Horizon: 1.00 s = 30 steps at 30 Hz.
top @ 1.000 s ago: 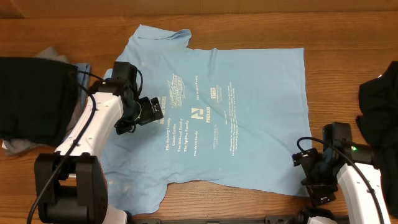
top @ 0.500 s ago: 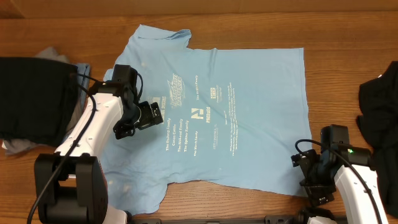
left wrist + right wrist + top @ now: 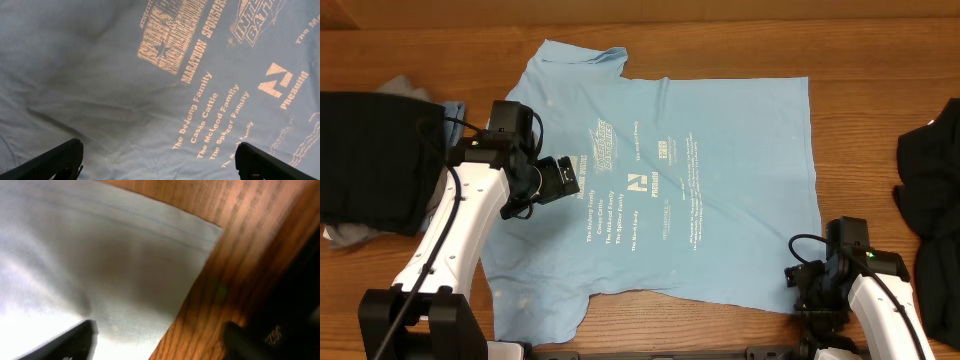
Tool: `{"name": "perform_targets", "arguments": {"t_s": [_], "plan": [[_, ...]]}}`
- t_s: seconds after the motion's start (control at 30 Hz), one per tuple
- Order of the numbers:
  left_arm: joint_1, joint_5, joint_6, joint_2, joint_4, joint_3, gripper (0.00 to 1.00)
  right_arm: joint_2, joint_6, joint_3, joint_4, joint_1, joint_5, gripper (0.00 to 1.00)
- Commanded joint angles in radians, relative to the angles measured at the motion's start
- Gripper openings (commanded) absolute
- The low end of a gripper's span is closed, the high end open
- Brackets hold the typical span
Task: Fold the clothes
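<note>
The shirt [image 3: 670, 170] lies flat, print up, mid-table [image 3: 880, 60], with bare wood along its far and right edges, a black pile [image 3: 370, 160] near its left side and black cloth [image 3: 930, 180] well apart at the right. The left gripper [image 3: 157, 160] hangs over the print, fingers spread wide. The right gripper [image 3: 157, 337] is at the near right hem corner [image 3: 212, 230], fingers apart, one over cloth, one over wood.

T-shirt [image 3: 720, 220] lies on table [image 3: 880, 60] between left pile [image 3: 370, 160] and right pile [image 3: 930, 170].
</note>
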Motion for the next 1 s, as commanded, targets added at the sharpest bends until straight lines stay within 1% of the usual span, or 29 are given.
{"name": "perform_targets", "arguments": {"t_s": [0.0,0.07,0.1,0.23,0.27,0.37,0.4,0.47,0.6,0.7,0.97], "plan": [[0.003,0.003,0.009,-0.013,-0.002,-0.005,1.0,-0.011,0.006,-0.007,0.021,-0.004,0.002,0.53],[0.003,0.001,0.012,-0.013,0.002,-0.005,1.0,-0.011,0.006,-0.007,0.023,-0.004,0.002,0.45],[0.003,-0.002,0.013,-0.013,0.003,-0.005,1.0,-0.011,0.005,-0.006,0.023,-0.004,0.001,0.42],[0.003,-0.004,0.016,-0.013,0.006,-0.005,1.0,-0.011,-0.058,0.011,0.008,-0.004,0.002,0.3],[0.003,-0.004,0.016,-0.013,0.007,-0.005,1.0,-0.011,-0.074,0.015,0.002,-0.004,0.002,0.29],[0.003,-0.004,0.016,-0.013,0.01,-0.005,1.0,-0.011,-0.072,0.016,-0.012,-0.004,-0.001,0.34],[0.003,-0.003,0.016,-0.013,0.01,-0.005,1.0,-0.011,-0.072,0.016,-0.019,-0.004,-0.007,0.42],[0.003,-0.003,0.016,-0.013,0.009,-0.005,1.0,-0.011,-0.072,0.014,-0.037,-0.004,-0.015,0.72],[0.003,-0.004,0.016,-0.013,0.009,-0.005,1.0,-0.011,-0.061,0.013,-0.023,-0.004,-0.079,0.76],[0.003,-0.004,0.016,-0.013,0.011,-0.005,1.0,-0.011,-0.016,0.011,0.022,-0.004,-0.123,0.76],[0.003,-0.004,0.02,-0.013,0.006,-0.005,1.0,-0.011,0.023,-0.071,0.122,-0.004,-0.164,0.76]]}}
